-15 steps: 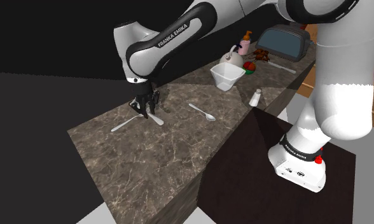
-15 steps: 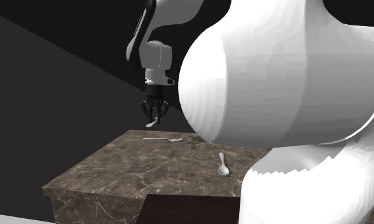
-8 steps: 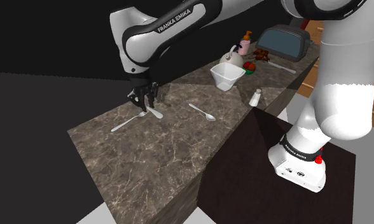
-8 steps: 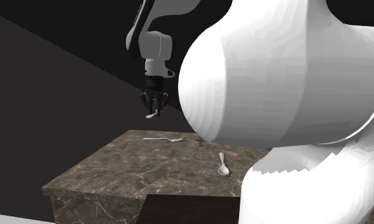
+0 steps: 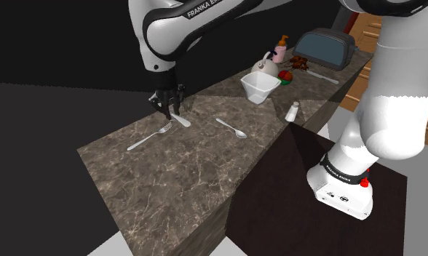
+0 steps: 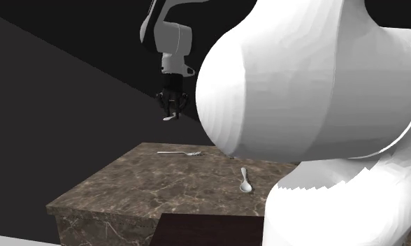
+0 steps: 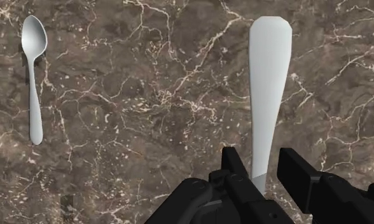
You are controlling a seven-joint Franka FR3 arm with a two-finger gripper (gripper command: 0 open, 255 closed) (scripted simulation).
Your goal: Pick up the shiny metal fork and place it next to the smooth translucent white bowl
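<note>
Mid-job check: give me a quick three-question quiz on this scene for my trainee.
1. True or false: the fork lies on the counter.
2. The gripper is: A open; B shut on a silver utensil; C shut on nothing.
3. Fill in: in the wrist view, the thing lying on the counter beside the held utensil is a ____.
Key: 1 true; 2 B; 3 spoon.
</note>
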